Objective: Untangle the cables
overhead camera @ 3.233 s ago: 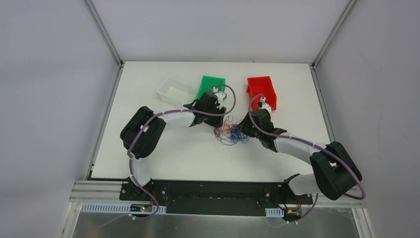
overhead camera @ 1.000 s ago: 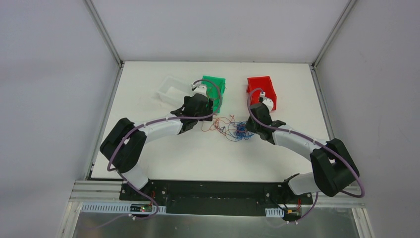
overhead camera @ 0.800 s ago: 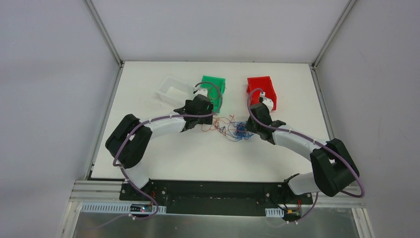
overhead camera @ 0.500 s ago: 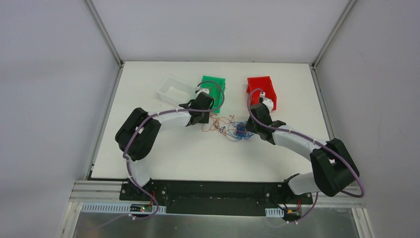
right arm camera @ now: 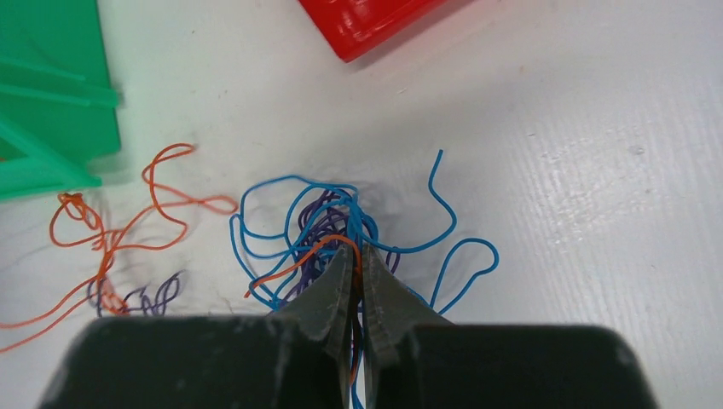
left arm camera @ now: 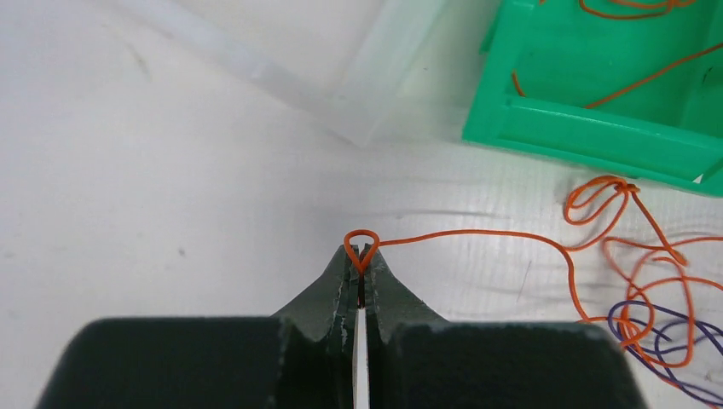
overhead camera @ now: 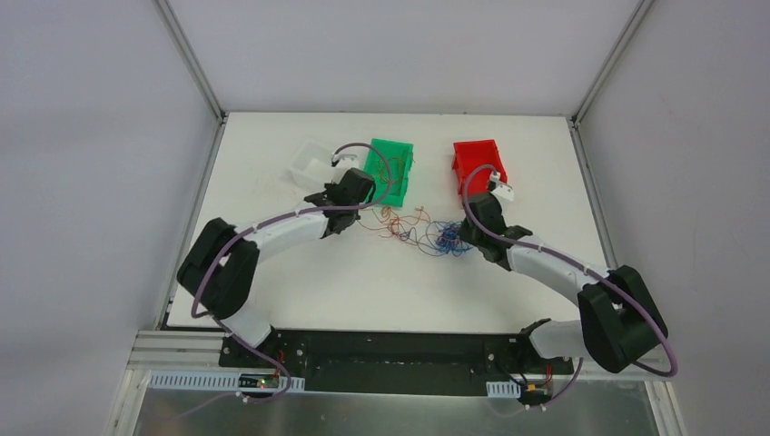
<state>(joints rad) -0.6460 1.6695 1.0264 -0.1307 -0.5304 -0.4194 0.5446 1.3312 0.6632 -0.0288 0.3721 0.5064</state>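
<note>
Left wrist: orange cable (left arm camera: 460,233) newly clamped in left gripper (left arm camera: 361,256) jaws; tangle (right arm camera: 332,217) still clamped by right gripper (right arm camera: 358,252); separation seems enabled.

Left bin (overhead camera: 304,168), middle bin (overhead camera: 399,168) and right bin (overhead camera: 474,159) stood in a row behind the cables (overhead camera: 427,233) on the table (overhead camera: 300,272).

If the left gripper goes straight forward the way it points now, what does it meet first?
Probably the near corner of the clear bin, past bare table. The left gripper, shut on a loop of orange cable, points at that corner; the green bin lies to the side. Its height above the table is unclear.
</note>
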